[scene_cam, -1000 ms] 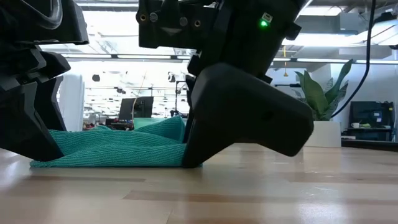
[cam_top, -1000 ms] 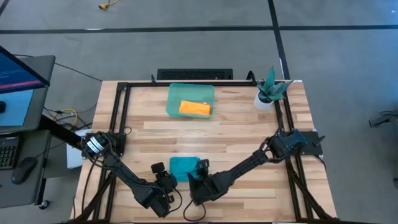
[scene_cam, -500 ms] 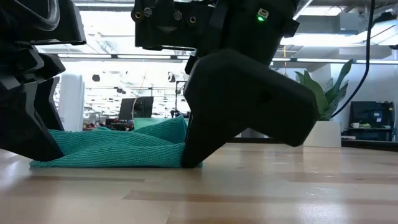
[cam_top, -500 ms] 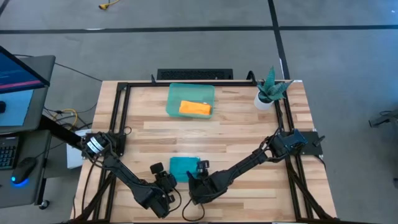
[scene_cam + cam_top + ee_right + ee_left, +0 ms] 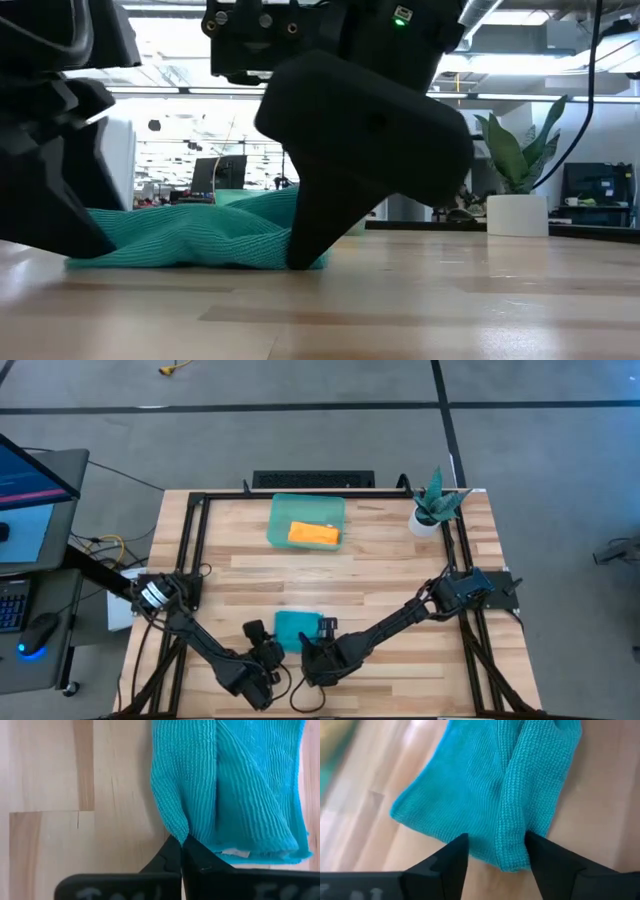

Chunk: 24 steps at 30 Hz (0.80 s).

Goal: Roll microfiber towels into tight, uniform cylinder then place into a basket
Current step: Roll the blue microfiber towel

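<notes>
- Two grippers at the near edge of the wooden surface (image 5: 400, 570), both at the teal towel (image 5: 295, 627).
- Right gripper (image 5: 182, 851): fingers pressed together to a point, pinching a fold at the towel's near corner edge. In the low view the right gripper (image 5: 305, 250) comes down steeply onto the cloth end, tip at surface level.
- Left gripper (image 5: 496, 851): fingers spread wide, one on each side of a raised ridge of the teal towel (image 5: 520, 795); cloth lies between them, and no clamp on it shows. In the low view the left gripper's dark body stands at the towel's other end.
- Teal towel (image 5: 190, 235): bunched and partly folded, low on the surface, lying between the two grippers and extending away from them toward the middle of the surface. The ribbed weave and a lengthwise crease show in the right wrist view (image 5: 240, 785).
- Orange towel (image 5: 314, 535): rolled or folded into a short bundle, lying inside the pale-green basket (image 5: 280, 515), far ahead of both grippers across the surface.
- Small white pot with green plant (image 5: 432, 508): at the far corner on the right arm's side, well apart from the basket; also in the low view (image 5: 515, 212), beyond the right gripper.
- Black frame rails (image 5: 195, 540) run along the surface edges.
</notes>
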Each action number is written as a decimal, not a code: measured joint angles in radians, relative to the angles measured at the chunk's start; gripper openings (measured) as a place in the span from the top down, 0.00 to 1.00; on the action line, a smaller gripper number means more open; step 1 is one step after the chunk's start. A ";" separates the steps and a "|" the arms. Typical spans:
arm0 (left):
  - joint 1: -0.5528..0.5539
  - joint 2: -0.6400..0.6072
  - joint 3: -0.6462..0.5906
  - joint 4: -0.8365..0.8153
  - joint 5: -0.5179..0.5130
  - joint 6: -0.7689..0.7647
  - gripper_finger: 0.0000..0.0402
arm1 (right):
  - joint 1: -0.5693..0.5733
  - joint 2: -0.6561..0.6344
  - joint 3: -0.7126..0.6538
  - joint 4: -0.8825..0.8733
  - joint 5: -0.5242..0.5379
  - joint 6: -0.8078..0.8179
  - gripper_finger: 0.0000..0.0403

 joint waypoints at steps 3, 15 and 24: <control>0.002 0.000 0.005 -0.039 -0.016 0.029 0.49 | 0.000 0.002 0.018 -0.021 -0.008 0.018 0.97; -0.058 0.005 0.112 -0.253 -0.027 0.073 0.47 | -0.002 0.002 0.023 -0.028 -0.025 0.018 0.99; -0.155 0.002 0.150 -0.246 -0.140 0.169 0.47 | -0.004 0.001 0.023 -0.030 -0.049 0.035 0.98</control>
